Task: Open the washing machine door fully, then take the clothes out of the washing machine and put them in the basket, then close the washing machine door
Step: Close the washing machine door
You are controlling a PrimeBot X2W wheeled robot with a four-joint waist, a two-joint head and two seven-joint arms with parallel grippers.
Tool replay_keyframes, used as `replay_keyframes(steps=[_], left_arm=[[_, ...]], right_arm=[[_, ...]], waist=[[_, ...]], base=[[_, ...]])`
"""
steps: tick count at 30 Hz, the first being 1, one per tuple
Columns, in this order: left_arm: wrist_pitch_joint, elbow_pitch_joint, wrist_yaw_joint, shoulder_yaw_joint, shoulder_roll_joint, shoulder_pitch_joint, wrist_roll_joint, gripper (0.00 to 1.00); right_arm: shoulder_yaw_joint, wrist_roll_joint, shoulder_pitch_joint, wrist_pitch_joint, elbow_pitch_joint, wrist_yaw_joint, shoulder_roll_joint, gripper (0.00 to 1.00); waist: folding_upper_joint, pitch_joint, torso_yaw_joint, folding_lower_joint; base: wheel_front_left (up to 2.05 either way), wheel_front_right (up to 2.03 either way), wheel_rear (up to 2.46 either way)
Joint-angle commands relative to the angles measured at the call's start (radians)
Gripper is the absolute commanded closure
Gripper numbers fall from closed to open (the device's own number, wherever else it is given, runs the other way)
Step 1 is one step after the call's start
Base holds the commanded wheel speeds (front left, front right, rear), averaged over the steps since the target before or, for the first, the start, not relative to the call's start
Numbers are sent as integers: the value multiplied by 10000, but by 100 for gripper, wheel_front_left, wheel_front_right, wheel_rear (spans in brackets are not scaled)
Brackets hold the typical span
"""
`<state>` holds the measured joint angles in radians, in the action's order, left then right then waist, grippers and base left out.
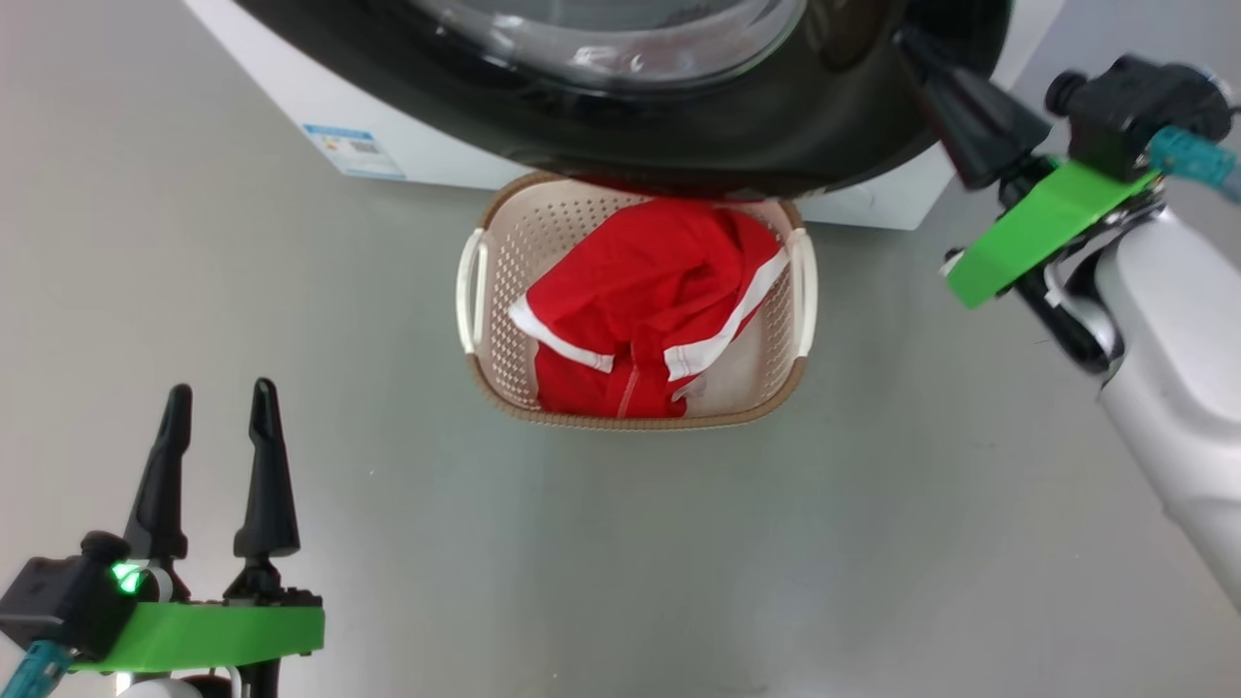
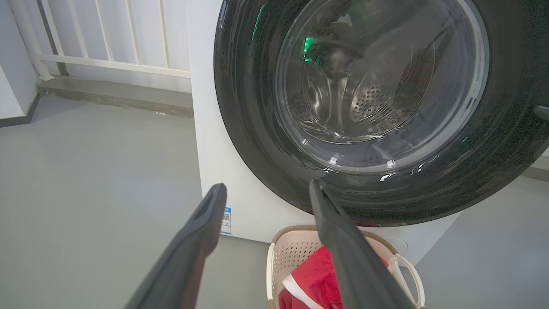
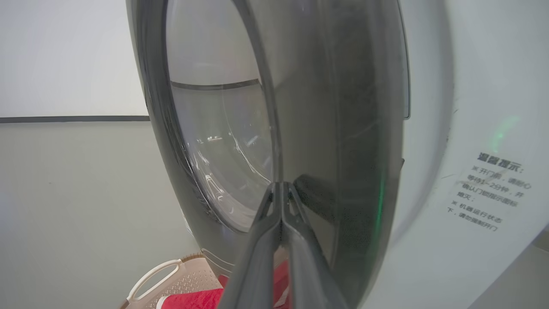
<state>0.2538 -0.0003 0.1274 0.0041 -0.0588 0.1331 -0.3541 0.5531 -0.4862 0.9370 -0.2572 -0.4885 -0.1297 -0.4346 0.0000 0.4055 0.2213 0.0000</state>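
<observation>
The washing machine door [image 1: 679,136], with a glossy black rim around bulging glass, stands partly open at the front of the white washing machine [image 2: 206,128]. The steel drum shows through the glass. My right gripper [image 1: 911,44] is shut, and its tips [image 3: 281,185] touch the door's black rim [image 3: 343,128] on the right side. The cream basket [image 1: 635,419] stands on the floor just under the door, with the red clothes [image 1: 650,291] with white trim lying inside it. My left gripper [image 1: 221,390] hovers open and empty at the lower left, well short of the basket.
Grey floor [image 1: 291,368] spreads around the basket. A white railing [image 2: 107,38] and a low step [image 2: 111,92] stand behind the machine's left side. A blue label [image 1: 354,150] marks the machine's lower front, and a printed sticker [image 3: 493,189] sits beside the door.
</observation>
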Motion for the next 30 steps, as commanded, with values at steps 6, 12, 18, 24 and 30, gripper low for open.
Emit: replay_keyframes(steps=[6,12,18,24,30], left_arm=[[80,-262,31,255,-135,320,12,0],[80,-221,32,296,-88,329,-20,0],[80,-161,32,307,-46,326,-33,0],[80,-134,32,357,-15,302,-11,0],[80,-136,32,402,-15,280,62,0]], right_arm=[[-532,75,847,-46,-476,-10,-201,100],[-1396,190,1459,-46,-1154,-10,-200,100],[-2349,687,1594,-46,-1700,-10,152,100],[-2496,981,1317,-46,-1791,-10,481,100],[-2340,910,1004,-46,-1657,-10,658,100]], waist=[[0,366,434,0],[0,488,684,0],[0,405,757,0],[0,220,663,0],[0,0,494,0]], base=[[0,0,0],[0,0,0],[0,0,0],[0,0,0],[0,0,0]])
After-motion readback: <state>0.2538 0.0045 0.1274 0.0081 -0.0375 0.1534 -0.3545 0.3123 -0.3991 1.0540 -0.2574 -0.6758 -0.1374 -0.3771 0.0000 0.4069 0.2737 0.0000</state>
